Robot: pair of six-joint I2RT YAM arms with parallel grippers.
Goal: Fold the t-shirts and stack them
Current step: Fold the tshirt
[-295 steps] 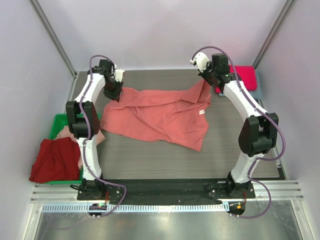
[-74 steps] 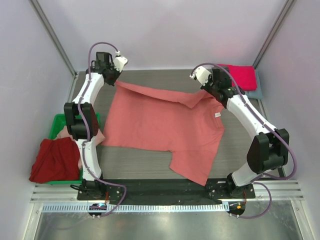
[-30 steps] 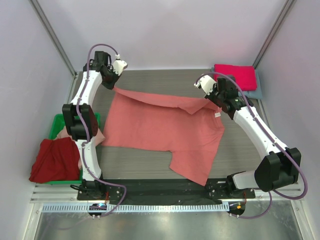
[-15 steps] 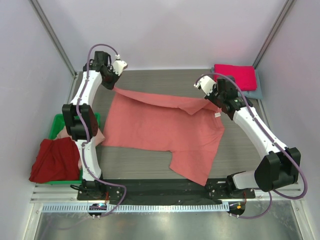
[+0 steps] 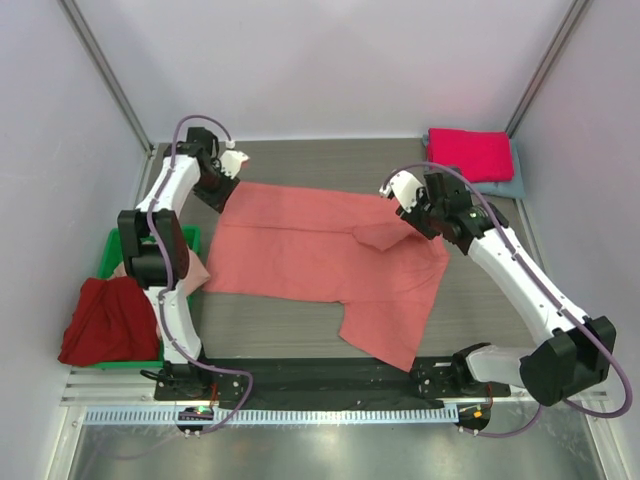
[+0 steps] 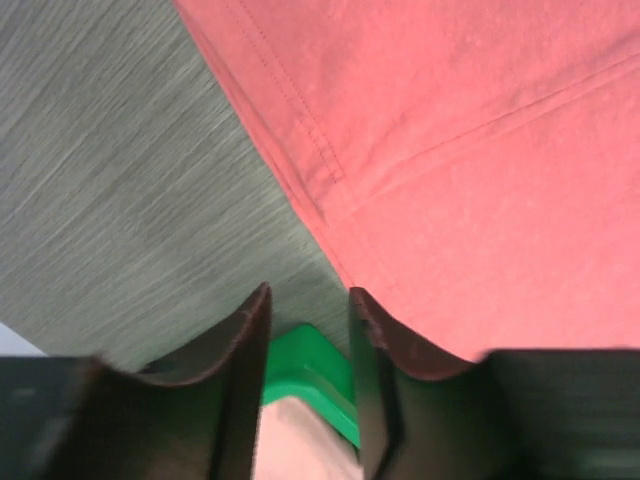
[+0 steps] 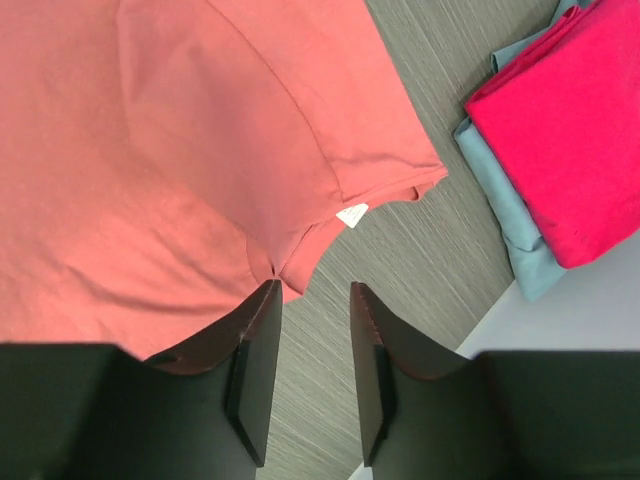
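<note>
The salmon-coral t-shirt point(image 5: 320, 250) lies spread on the table, its far part laid over itself; its white neck label point(image 7: 351, 214) shows in the right wrist view. My left gripper point(image 5: 216, 188) hovers at the shirt's far left corner, open and empty, with the shirt's hem point(image 6: 320, 160) just ahead of its fingers point(image 6: 245, 345). My right gripper point(image 5: 418, 222) is open and empty over the shirt's right edge point(image 7: 200, 180), near the collar. A folded magenta t-shirt point(image 5: 472, 153) lies on a grey-blue one point(image 5: 506, 186) at the far right. A dark red t-shirt point(image 5: 105, 318) and a pale pink one point(image 5: 193, 272) hang over the bin.
A green plastic bin point(image 5: 116, 246) stands off the table's left edge; it also shows between the fingers in the left wrist view point(image 6: 315, 365). The folded stack point(image 7: 560, 130) sits close to the right of my right gripper. Pale walls enclose the table.
Both grippers have let go of the shirt's far edge, whose left part has dropped flat onto the shirt, while its right end still hangs raised at my right gripper's fingertip. Both arms have drawn nearer, and the jaws are open.
</note>
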